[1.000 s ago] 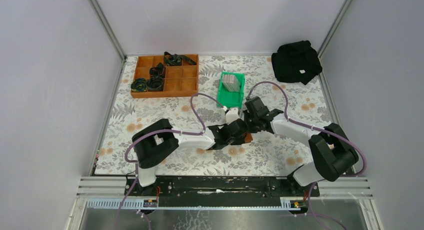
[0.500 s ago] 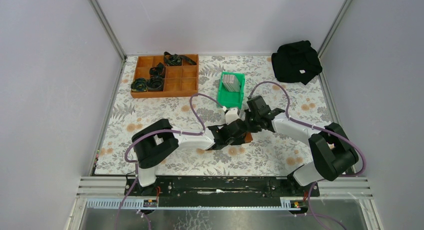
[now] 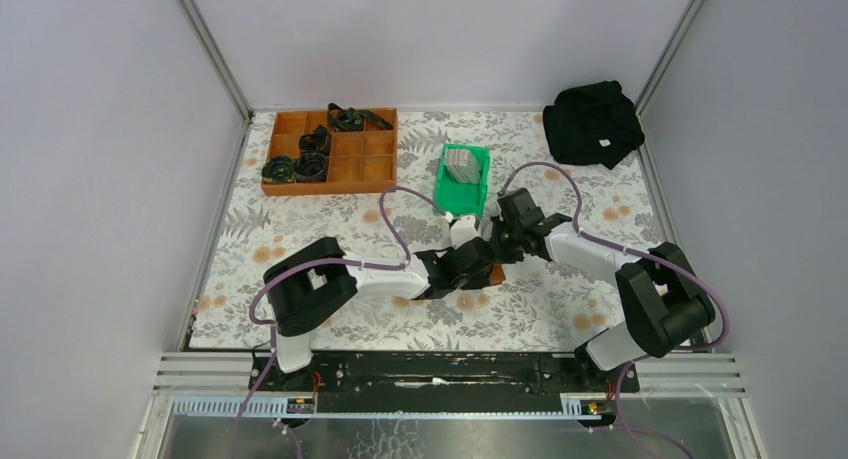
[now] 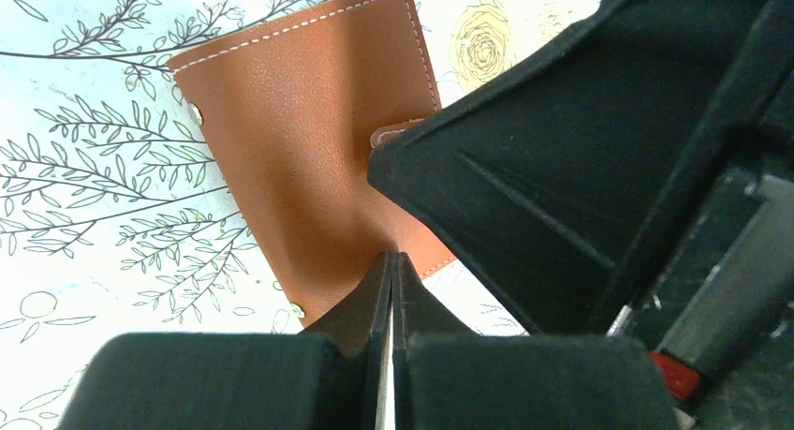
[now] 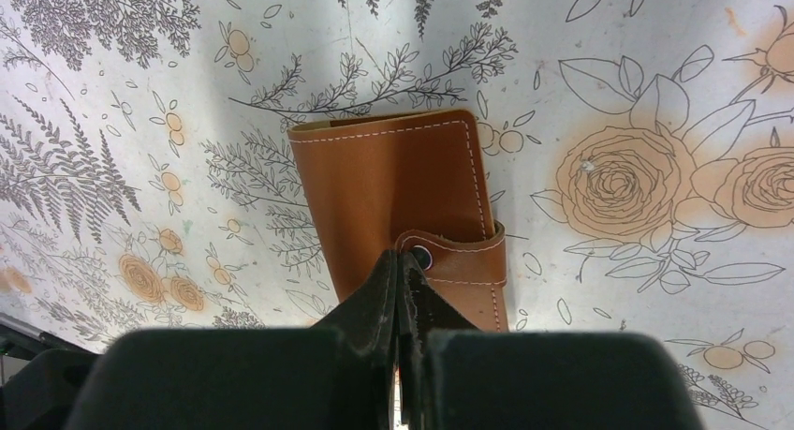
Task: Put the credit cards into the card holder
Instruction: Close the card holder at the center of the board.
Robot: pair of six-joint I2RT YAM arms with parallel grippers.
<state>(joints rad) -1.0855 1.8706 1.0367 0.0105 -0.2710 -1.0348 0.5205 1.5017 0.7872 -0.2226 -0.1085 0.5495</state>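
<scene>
**Two closed hands crowding one shut wallet**

Both hands are sitting pinched fully closed with nothing showing between the fingers. The left hand (image 4: 389, 261) is resting its tips at one edge of the brown wallet (image 5: 393, 196), and the right hand (image 5: 401, 259) is poking right at the snap tab (image 5: 459, 261). The wallet is lying flat on the flowery surface (image 3: 300, 229), folded with the tab snapped down, while the grey cards (image 3: 461, 163) are waiting in the green bin (image 3: 478, 184) well behind it. What's worrying me is that a nudge at the tab might just be sliding the wallet out from under the left tips instead of popping the snap. The hands are also working so close together that they're risking a bump.
</scene>
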